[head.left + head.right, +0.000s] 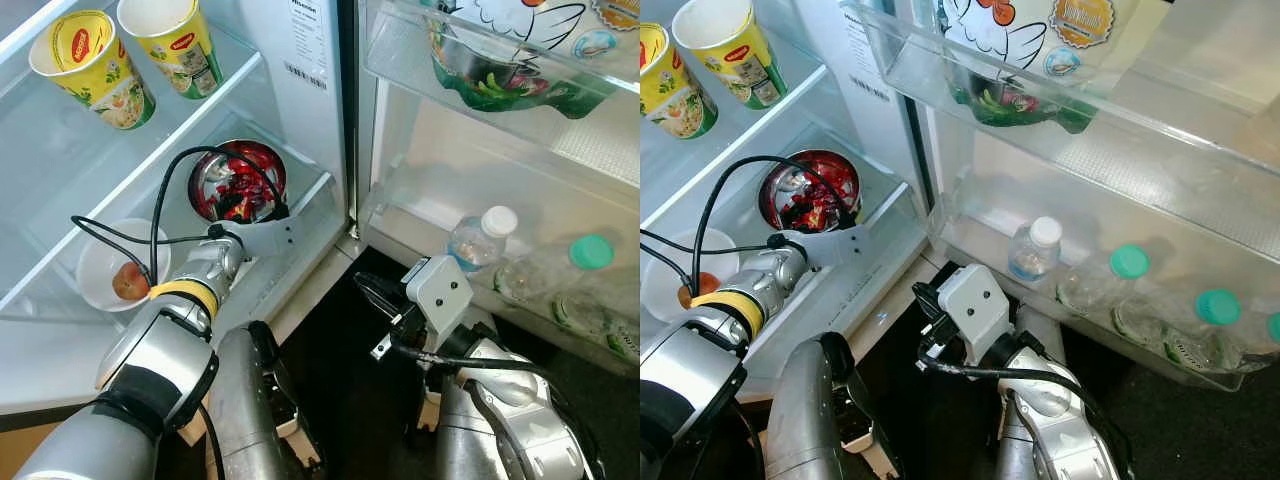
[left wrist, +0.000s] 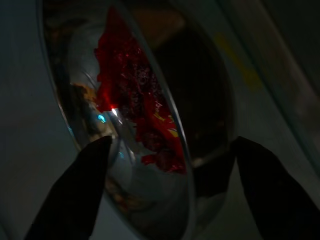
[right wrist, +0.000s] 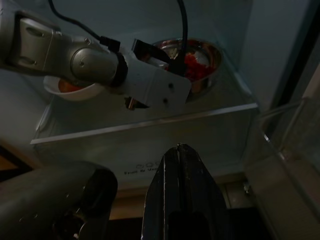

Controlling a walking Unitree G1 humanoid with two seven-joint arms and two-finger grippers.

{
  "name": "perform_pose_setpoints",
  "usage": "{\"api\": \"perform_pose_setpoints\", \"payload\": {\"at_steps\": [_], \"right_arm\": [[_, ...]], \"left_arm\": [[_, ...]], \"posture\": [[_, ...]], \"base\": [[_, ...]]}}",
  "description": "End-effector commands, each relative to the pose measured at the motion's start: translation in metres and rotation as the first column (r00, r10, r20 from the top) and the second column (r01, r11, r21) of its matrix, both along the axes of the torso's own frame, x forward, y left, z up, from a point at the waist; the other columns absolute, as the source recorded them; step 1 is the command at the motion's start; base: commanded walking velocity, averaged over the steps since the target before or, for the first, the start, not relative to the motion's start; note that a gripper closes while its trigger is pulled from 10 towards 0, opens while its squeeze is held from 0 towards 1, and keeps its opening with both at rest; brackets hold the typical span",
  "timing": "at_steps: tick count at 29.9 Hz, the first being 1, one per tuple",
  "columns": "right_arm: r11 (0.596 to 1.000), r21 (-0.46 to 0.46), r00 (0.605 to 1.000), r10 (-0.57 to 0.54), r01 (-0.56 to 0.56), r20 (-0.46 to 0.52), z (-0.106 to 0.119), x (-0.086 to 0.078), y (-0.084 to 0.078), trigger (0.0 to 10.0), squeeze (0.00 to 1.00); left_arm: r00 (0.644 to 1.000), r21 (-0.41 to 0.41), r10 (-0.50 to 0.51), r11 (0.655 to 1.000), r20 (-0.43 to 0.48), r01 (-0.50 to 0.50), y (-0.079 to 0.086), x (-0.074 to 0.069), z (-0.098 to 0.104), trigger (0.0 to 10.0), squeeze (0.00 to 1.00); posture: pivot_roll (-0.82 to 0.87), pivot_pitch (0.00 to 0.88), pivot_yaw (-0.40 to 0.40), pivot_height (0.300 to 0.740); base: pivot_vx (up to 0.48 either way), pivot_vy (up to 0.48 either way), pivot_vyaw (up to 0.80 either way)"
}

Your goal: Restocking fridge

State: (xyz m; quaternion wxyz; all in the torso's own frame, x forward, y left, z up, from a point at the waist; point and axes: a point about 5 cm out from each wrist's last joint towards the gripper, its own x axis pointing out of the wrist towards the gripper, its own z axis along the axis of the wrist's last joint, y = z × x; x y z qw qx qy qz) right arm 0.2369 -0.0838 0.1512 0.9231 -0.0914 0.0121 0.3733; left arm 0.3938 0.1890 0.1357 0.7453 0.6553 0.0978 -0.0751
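Note:
A steel bowl (image 1: 237,182) with red food in it stands on the fridge's lower glass shelf (image 1: 60,330). My left arm reaches into the fridge, and my left gripper (image 2: 172,142) is open right at the bowl (image 2: 150,125). One black finger (image 2: 75,195) is on each side of the bowl's near rim. My right gripper (image 1: 375,295) hangs low in front of the fridge's bottom edge. It is shut with nothing in it, as the right wrist view (image 3: 181,155) shows.
A white bowl (image 1: 95,255) holding a reddish fruit (image 1: 130,281) sits left of the steel bowl. Two yellow noodle cups (image 1: 90,65) stand on the shelf above. The open door's racks hold water bottles (image 1: 480,238) and a printed food package (image 1: 500,75).

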Motion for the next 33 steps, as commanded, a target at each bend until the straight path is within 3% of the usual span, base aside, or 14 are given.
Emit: {"api": "perform_pose_setpoints", "payload": {"at_steps": [1, 2, 5, 9, 11, 13, 14, 16, 17, 18, 23, 25, 30, 33], "right_arm": [[1.000, 0.014, 1.000, 0.009, -0.009, -0.030, -0.005, -0.003, 0.002, 10.0, 0.00], [1.000, 0.012, 1.000, 0.009, -0.008, -0.029, -0.005, -0.002, 0.002, 10.0, 0.00], [1.000, 0.009, 1.000, 0.006, -0.006, -0.025, -0.006, 0.001, 0.002, 10.0, 0.00], [1.000, 0.012, 1.000, 0.008, -0.008, -0.010, -0.004, 0.007, 0.004, 10.0, 0.00], [1.000, 0.012, 1.000, 0.008, -0.008, -0.010, -0.004, 0.007, 0.004, 10.0, 0.00], [1.000, 0.013, 1.000, 0.008, -0.008, -0.004, -0.003, 0.011, 0.005, 10.0, 0.00], [1.000, 0.013, 1.000, 0.008, -0.008, -0.004, -0.003, 0.011, 0.005, 10.0, 0.00], [1.000, 0.018, 1.000, 0.008, -0.008, 0.002, -0.003, 0.014, 0.006, 10.0, 0.00], [1.000, 0.018, 1.000, 0.008, -0.008, 0.002, -0.003, 0.014, 0.006, 10.0, 0.00], [1.000, 0.020, 1.000, 0.008, -0.008, 0.004, -0.003, 0.015, 0.006, 10.0, 0.00], [1.000, 0.029, 1.000, 0.009, -0.009, 0.015, -0.002, 0.019, 0.007, 10.0, 0.00], [0.999, 0.034, 1.000, 0.008, -0.009, 0.025, 0.000, 0.021, 0.007, 10.0, 0.00], [0.999, 0.049, 0.999, 0.011, -0.012, 0.031, 0.000, 0.024, 0.007, 10.0, 0.00], [0.999, 0.050, 0.999, 0.015, -0.017, 0.033, 0.000, 0.025, 0.008, 10.0, 0.00]], "left_arm": [[1.000, -0.006, 0.020, 1.000, 0.001, -0.020, 0.007, -0.002, -0.003, 10.0, 1.00], [1.000, -0.021, 0.013, 1.000, 0.000, -0.013, 0.004, -0.003, -0.005, 10.0, 0.00], [1.000, -0.045, -0.023, 0.999, -0.004, 0.023, -0.005, -0.005, -0.012, 10.0, 0.00], [0.995, -0.161, -0.066, 0.986, -0.071, 0.054, -0.017, -0.018, -0.038, 10.0, 0.00], [0.995, -0.161, -0.066, 0.986, -0.071, 0.054, -0.017, -0.018, -0.038, 10.0, 0.00], [0.977, -0.174, -0.070, 0.984, -0.199, 0.036, -0.011, -0.038, -0.070, 10.0, 0.00], [0.977, -0.174, -0.070, 0.984, -0.199, 0.036, -0.011, -0.038, -0.070, 10.0, 0.00], [0.949, -0.160, -0.044, 0.987, -0.313, -0.007, 0.006, -0.064, -0.102, 10.0, 0.00], [0.949, -0.160, -0.044, 0.987, -0.313, -0.007, 0.006, -0.064, -0.102, 10.0, 0.00], [0.939, -0.163, -0.030, 0.986, -0.343, -0.028, 0.013, -0.074, -0.111, 10.0, 0.00], [0.945, -0.162, 0.006, 0.985, -0.327, -0.063, 0.040, -0.096, -0.125, 10.0, 0.00], [0.965, -0.135, 0.038, 0.988, -0.259, -0.076, 0.061, -0.105, -0.123, 10.0, 0.00], [0.983, -0.142, 0.095, 0.983, -0.160, -0.118, 0.081, -0.105, -0.111, 10.0, 0.00], [0.986, -0.143, 0.094, 0.983, -0.137, -0.114, 0.084, -0.103, -0.107, 10.0, 0.00]], "posture": [[-0.26, 0.472, 0.113, 0.416], [-0.25, 0.463, 0.114, 0.416], [-0.24, 0.452, 0.113, 0.416], [-0.22, 0.425, 0.117, 0.416], [-0.22, 0.425, 0.117, 0.416], [-0.21, 0.408, 0.119, 0.416], [-0.21, 0.408, 0.119, 0.416], [-0.20, 0.399, 0.120, 0.416], [-0.20, 0.399, 0.120, 0.416], [-0.20, 0.391, 0.120, 0.416], [-0.19, 0.372, 0.127, 0.416], [-0.17, 0.361, 0.129, 0.416], [-0.16, 0.351, 0.127, 0.416], [-0.16, 0.346, 0.126, 0.416]], "base": [[0.000, 0.000, 0.00], [0.000, 0.000, 0.00], [0.000, 0.000, 0.00], [0.000, 0.000, 0.00], [0.000, 0.000, 0.00], [0.000, 0.000, 0.00], [0.000, 0.000, 0.00], [0.000, 0.000, 0.00], [0.000, 0.000, 0.00], [0.000, 0.000, 0.00], [0.000, 0.000, 0.00], [0.000, 0.000, 0.00], [0.000, 0.000, 0.00], [0.000, 0.000, 0.00]]}}
